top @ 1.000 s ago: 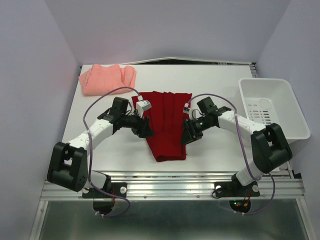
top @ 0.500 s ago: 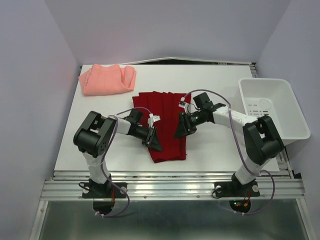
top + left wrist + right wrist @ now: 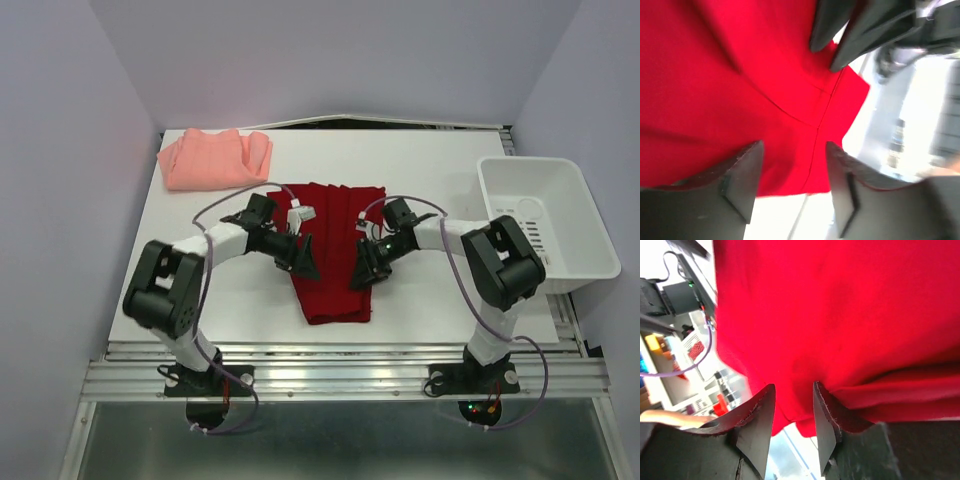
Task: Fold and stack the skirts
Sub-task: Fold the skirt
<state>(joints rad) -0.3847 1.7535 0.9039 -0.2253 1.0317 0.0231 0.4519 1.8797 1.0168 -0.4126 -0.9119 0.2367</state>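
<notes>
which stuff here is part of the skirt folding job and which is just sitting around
For the job:
- red skirt, spread at mid-table between both arms
- pink skirt, at the far left corner

Just lying about:
- white bin, at the table's right edge

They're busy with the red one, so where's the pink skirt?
From above, the pink skirt lies folded at the table's far left corner, just beyond the red skirt in the middle.
</notes>
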